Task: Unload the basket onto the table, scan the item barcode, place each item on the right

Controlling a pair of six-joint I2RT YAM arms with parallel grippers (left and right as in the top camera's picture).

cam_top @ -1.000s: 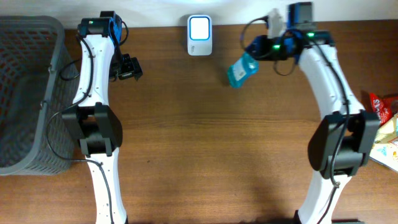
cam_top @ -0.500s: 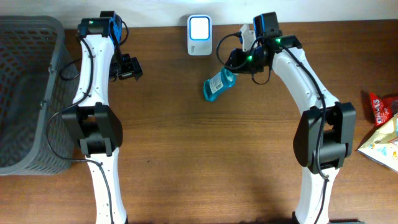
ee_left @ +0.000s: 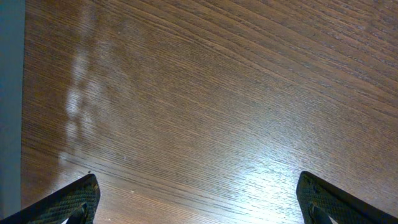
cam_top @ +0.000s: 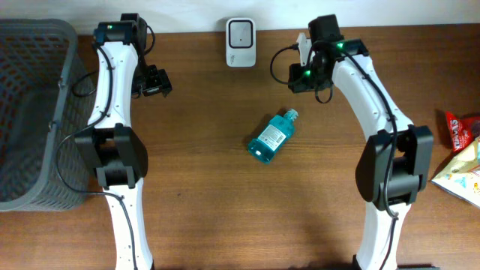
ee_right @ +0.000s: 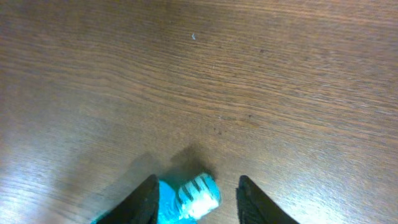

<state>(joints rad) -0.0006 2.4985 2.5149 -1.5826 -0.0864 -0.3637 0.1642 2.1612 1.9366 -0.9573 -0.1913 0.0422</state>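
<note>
Overhead, clock face centred on the table [cam_top: 210, 195]. Count: one grey basket [cam_top: 30, 112] at 9 o'clock; two arms, both reaching toward 12; two snack packets [cam_top: 463, 154] at the 3 o'clock edge; one white scanner [cam_top: 240, 32] at 12 o'clock; one teal bottle [cam_top: 271, 136]. The bottle lies on its side on bare wood just off centre toward 3 o'clock, cap pointing to 1 o'clock, touching nothing else. Left gripper [cam_top: 154, 82] at 10 o'clock, fingers spread wide, only wood between them in the left wrist view. Right gripper [cam_top: 301, 75] at 1 o'clock, above the bottle and well apart from it; its fingers [ee_right: 147, 198] stand parted and hold nothing, the bottle's cap showing far below between them. Change from half a second ago: the bottle then hung from the right gripper near the scanner, now it is released on the table; the scanner face was lit bright, now dark; left arm unchanged.
</note>
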